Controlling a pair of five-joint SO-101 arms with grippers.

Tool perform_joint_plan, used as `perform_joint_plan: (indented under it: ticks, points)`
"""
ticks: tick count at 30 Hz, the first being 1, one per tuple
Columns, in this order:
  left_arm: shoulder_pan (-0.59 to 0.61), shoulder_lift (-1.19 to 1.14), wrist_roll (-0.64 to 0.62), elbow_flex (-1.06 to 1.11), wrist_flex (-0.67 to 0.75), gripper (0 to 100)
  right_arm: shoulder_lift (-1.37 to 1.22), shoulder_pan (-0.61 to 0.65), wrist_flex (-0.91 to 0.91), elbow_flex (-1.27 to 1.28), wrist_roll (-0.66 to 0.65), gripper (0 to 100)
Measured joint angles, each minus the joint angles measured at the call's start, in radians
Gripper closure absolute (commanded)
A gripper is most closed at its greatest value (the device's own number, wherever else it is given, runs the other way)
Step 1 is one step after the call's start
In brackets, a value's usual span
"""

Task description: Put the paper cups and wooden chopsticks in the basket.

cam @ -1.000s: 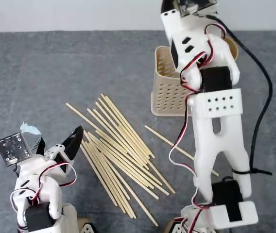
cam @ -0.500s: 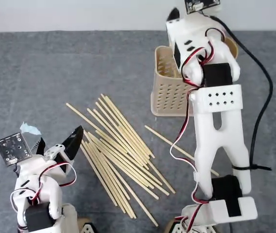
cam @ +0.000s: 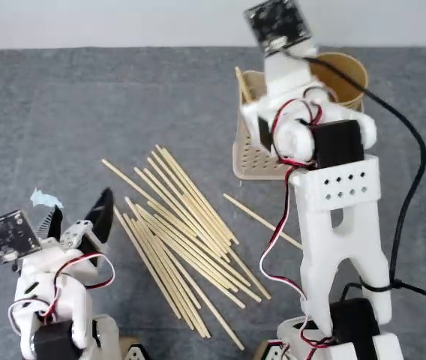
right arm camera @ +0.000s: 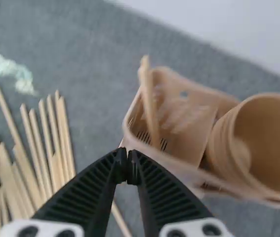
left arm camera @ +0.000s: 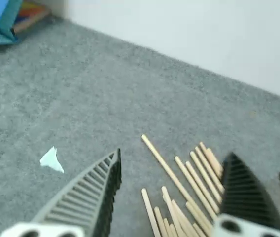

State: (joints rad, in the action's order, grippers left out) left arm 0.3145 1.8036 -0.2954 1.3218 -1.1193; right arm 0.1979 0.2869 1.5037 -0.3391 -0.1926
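**Chopsticks mostly on the floor, one in the basket**

So in the high view, the basket sits in the upper middle-right of the frame on the grey carpet, with the right arm stretched over it. One chopstick is already in there, leaning tilted at the basket's upper left corner; you can see it poking up in the right wrist view too. A stack of paper cups is at the upper right, in the basket's right part. From the wrist camera its mouth faces the lens.

The right gripper is closed all the way, tips touching, nothing pinched in it, and it hangs just by the basket's rim.

The rest of the chopsticks are a loose fan in the middle of the frame, running diagonally from upper left to lower right. One stray stick lies apart, just right of the pile, near the right arm.

The left gripper is down in the lower left of the high view, spread wide and empty, pointing at the upper left end of the pile without touching it. A small pale blue scrap of paper lies on the carpet just beside it.
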Motion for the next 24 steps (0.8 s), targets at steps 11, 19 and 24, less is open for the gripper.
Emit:
perform_joint_plan:
  ticks: [11,19,24]
  points:
    - [-0.006,-0.005,0.109,-0.175,-0.043,77,0.063,0.0,0.009,0.371,0.0,98.8]
    - [-0.006,-0.397,0.161,-0.427,-0.206,77,0.224,-0.018,-0.359,0.841,0.0,98.7]
    - [-0.006,-0.727,0.173,-0.554,-0.298,77,0.265,-0.087,-0.508,0.98,0.0,98.6]
